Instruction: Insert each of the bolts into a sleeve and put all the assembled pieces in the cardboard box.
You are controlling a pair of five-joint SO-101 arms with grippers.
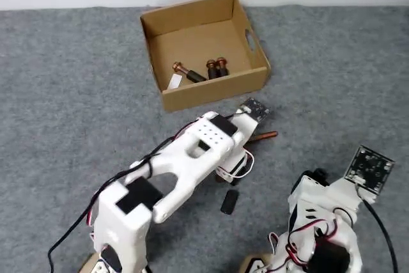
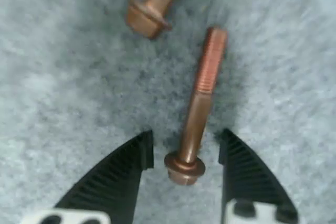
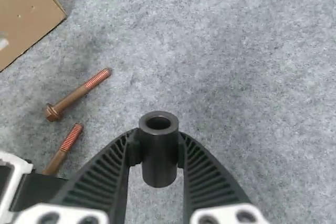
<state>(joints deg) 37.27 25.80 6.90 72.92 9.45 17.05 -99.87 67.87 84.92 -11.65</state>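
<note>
Left gripper (image 2: pixel 186 136), fingers apart, straddles a copper flanged bolt (image 2: pixel 202 93) with a threaded tip. Right gripper (image 3: pixel 157 139) clamps 1 black hollow sleeve (image 3: pixel 158 153). The cardboard box (image 1: pixel 211 89), at the table's 12 o'clock, holds 3 assembled pieces (image 1: pixel 211 68).

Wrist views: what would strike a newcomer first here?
The right end effector clamps a black sleeve. The left end effector, open, straddles a copper bolt lying on the grey carpet. The cardboard box already holds assembled pieces.
</note>
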